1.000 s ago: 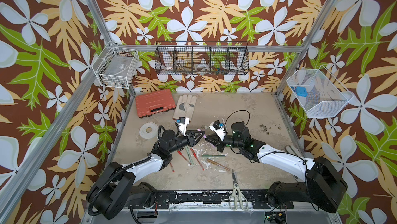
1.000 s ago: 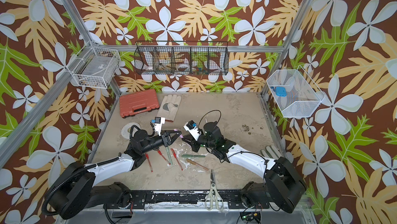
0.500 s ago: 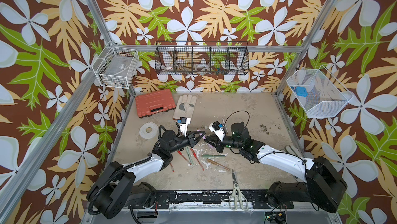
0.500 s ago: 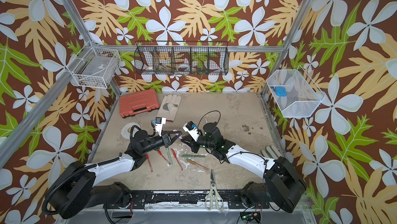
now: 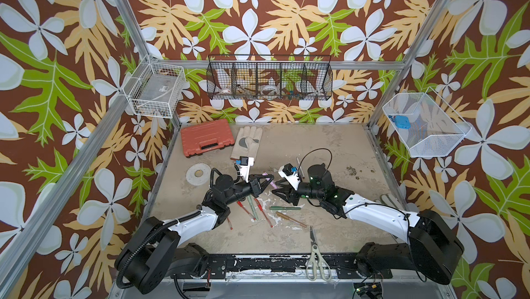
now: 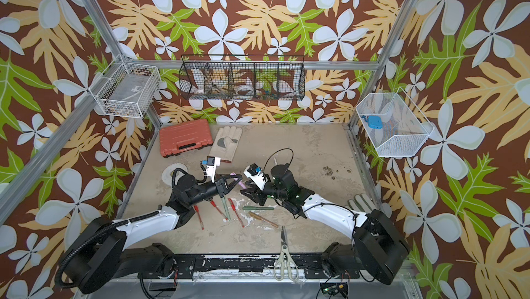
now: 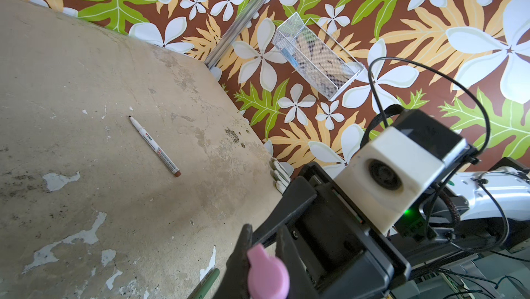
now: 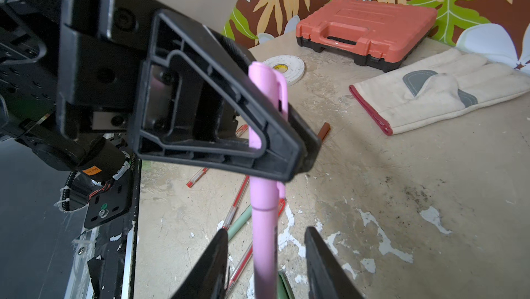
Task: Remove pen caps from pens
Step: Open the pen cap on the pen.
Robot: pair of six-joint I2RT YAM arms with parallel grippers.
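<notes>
Pink pen (image 8: 263,197) is clamped in the left tool (image 8: 307,154), the right tool (image 8: 266,231) parted around it.

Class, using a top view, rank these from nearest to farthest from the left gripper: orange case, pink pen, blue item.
1. pink pen, clamped in the left gripper.
2. orange case, far back on the left.
3. blue item, in the right-hand wire basket.

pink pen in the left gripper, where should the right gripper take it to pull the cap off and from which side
Take the pink pen on its bare barrel, the stretch sticking out of the left gripper away from the clipped cap. Come end-on along the pen, as the right gripper is: its open fingers straddle the barrel. The left gripper clamps the cap.
</notes>
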